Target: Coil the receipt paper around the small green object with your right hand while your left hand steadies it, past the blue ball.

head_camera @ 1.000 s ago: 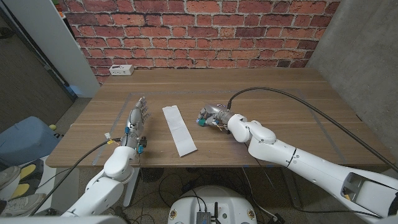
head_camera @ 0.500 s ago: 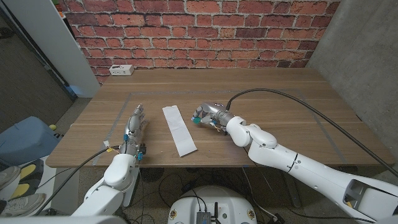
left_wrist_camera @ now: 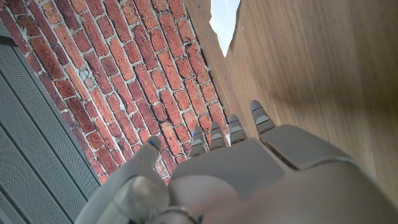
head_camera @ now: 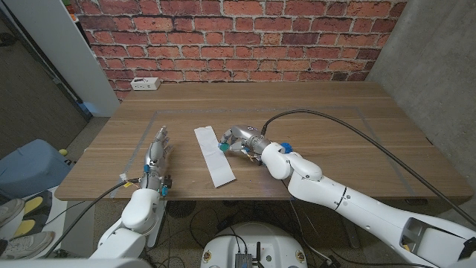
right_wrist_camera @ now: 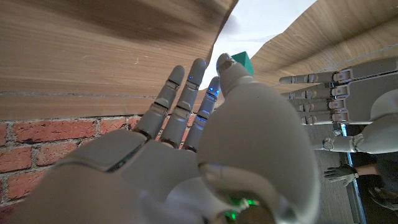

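Observation:
A white strip of receipt paper (head_camera: 213, 156) lies flat and lengthwise on the wooden table (head_camera: 335, 119), near its front edge. My right hand (head_camera: 239, 139) pinches the small green object (head_camera: 224, 147) at its fingertips, right at the strip's right edge. The right wrist view shows the green object (right_wrist_camera: 242, 61) between thumb and fingers, with the paper (right_wrist_camera: 264, 25) just beyond. My left hand (head_camera: 158, 150) stands left of the strip, fingers straight and apart, holding nothing and well short of the paper. In the left wrist view the paper (left_wrist_camera: 224, 18) lies far past my left hand (left_wrist_camera: 249, 174).
A white power strip (head_camera: 145, 84) sits at the table's back left corner before the brick wall. Thin tape lines mark a rectangle on the tabletop. A black cable trails from my right arm across the table's right side.
My right hand has carried the green object leftward, from right of the strip to the strip's right edge. My left hand has shifted slightly and stays apart from the paper.

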Available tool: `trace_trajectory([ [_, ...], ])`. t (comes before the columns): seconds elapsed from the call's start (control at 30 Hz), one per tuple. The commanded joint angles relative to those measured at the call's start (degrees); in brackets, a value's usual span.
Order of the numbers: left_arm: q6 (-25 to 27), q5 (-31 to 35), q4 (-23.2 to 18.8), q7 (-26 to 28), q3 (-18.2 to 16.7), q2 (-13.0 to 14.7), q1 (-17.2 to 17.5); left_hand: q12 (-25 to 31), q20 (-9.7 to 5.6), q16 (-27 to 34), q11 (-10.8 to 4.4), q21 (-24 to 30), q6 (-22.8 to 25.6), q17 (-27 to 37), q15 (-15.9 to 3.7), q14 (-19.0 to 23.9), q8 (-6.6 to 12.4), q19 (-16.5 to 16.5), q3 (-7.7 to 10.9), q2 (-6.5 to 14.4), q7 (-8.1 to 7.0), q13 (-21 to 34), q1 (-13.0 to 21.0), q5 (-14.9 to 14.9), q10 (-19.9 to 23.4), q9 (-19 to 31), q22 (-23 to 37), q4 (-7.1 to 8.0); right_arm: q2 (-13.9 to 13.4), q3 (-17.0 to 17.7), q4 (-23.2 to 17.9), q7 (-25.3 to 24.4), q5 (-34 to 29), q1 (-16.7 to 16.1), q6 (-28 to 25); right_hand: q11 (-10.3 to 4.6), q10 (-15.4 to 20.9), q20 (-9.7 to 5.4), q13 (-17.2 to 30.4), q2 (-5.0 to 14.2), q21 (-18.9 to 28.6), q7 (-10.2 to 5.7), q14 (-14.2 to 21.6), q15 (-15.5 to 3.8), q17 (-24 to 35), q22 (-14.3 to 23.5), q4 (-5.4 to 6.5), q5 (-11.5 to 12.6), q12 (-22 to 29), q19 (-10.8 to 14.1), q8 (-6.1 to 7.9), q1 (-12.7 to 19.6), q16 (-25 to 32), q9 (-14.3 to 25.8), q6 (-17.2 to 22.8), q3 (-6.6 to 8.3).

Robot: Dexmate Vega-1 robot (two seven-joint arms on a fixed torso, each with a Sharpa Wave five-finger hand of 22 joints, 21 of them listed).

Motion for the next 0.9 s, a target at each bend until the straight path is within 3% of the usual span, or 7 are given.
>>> trace_trajectory([
  [0.03, -3.15, -0.16, 2.52, -2.22, -0.69, -0.46, -0.13, 0.04, 0.07, 0.13, 0.14, -0.19, 0.56, 0.12, 0.28, 0.38, 0.33, 0.38, 0.15, 0.09, 0.02, 0.25, 0.94, 0.00, 0.36, 0.16, 0.27, -0.49, 3.11, -2.21, 2.80, 0.13, 0.69, 1.26, 1.13, 0.22, -0.43, 0.15, 0.14, 1.80, 0.02, 4.64, -0.47, -7.71, 0.11, 0.12, 2.57, 0.48, -0.55, -0.46, 0.39, -2.00, -0.39, 0.24, 4.08, -2.44],
  [0.5, -4.36, -0.35, 3.14, -2.05, -1.41, -1.33, 1.07, 0.00, 0.09, 0.08, 0.32, -0.31, 0.90, 0.14, 0.28, 0.47, 0.31, 0.35, 0.15, 0.00, 0.06, 0.26, 1.06, -0.11, 0.64, 0.16, 0.29, -0.67, 5.21, -4.22, 5.67, -0.73, -0.29, 2.91, 1.91, 0.07, -0.30, 0.11, 0.01, 1.86, 0.10, 4.59, -0.75, -7.78, 0.26, 0.05, 2.27, 0.56, -0.81, -0.75, 0.44, -2.03, -0.74, 0.22, 4.03, -2.33],
  [0.9, -5.73, -0.38, 3.64, -3.18, -1.70, -1.37, 1.49, -0.16, 0.09, 0.01, 0.17, -0.40, 0.88, 0.16, 0.25, 0.46, 0.17, 0.40, 0.13, -0.05, 0.06, 0.27, 1.08, -0.19, 0.60, 0.16, 0.31, -0.77, 6.24, -7.21, 7.51, 0.83, -5.76, 4.62, -4.98, -0.13, -0.57, -0.09, 0.13, 1.84, 0.27, 4.28, -1.12, -8.07, 0.43, -0.01, 1.74, 0.64, -1.05, -0.77, 0.29, -1.69, -1.08, 0.18, 3.55, -2.14],
])
